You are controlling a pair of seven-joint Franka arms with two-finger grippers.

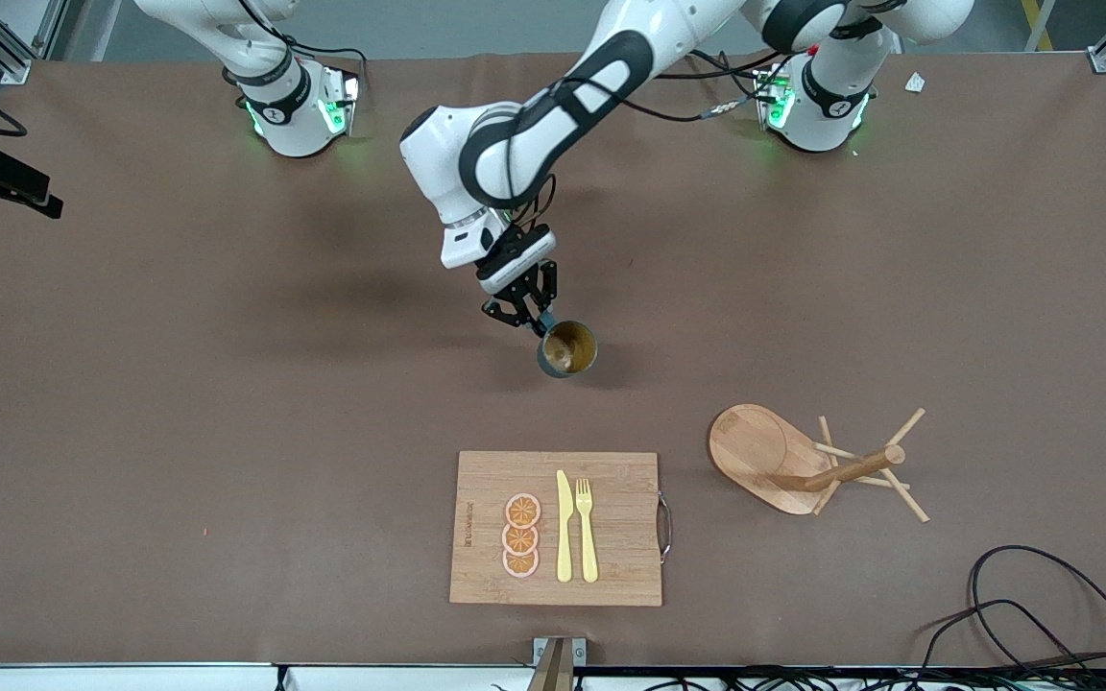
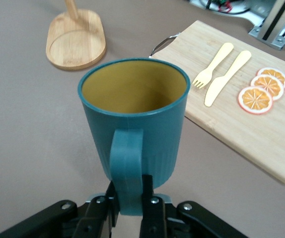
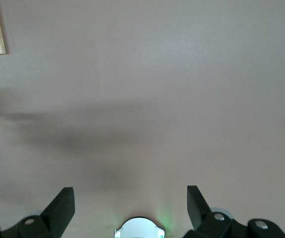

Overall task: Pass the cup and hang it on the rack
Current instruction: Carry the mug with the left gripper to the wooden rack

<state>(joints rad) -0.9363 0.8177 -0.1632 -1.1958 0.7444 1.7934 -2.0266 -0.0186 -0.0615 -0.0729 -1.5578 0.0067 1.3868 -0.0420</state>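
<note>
Over the worktop's middle: left claw, reaching from the left arm's base.
Left claw state: clamped tight on the handle of the cup.
Cup: teal outside, ochre inside, held in the air mouth up, above bare brown worktop.
Rack: on the worktop toward the left arm's end, nearer the front camera than the spot under the cup; no cup on its pegs.
Cutting board: beside the rack, toward the right arm's end; carries a yellow knife, a yellow fork and orange slices.
Right claw: jaws spread wide, nothing between them, over bare worktop; the right arm waits.
</note>
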